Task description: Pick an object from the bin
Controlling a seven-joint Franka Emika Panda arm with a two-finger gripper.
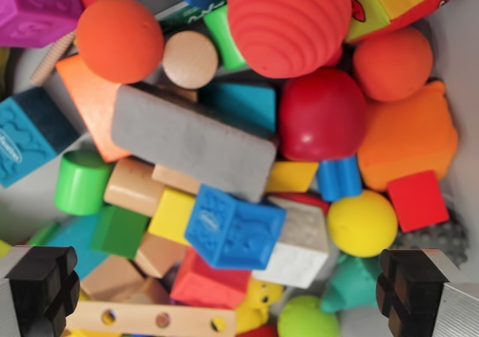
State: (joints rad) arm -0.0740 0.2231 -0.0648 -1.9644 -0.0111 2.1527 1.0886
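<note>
My tool hangs spread wide and empty over the bin; the blue block sits on top of the pile between my fingers; I would drop straight down, straddle its flat sides, and avoid nudging the yellow ball beside it.

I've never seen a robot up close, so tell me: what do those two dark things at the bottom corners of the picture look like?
They are the two fingers of the robot's gripper. Each finger has a black, blocky pad with grooves cut across it, which gives it a stepped look, mounted on a plain silver-grey metal piece at the outer edge. No cables, labels or markings show on them in this wrist view.
</note>
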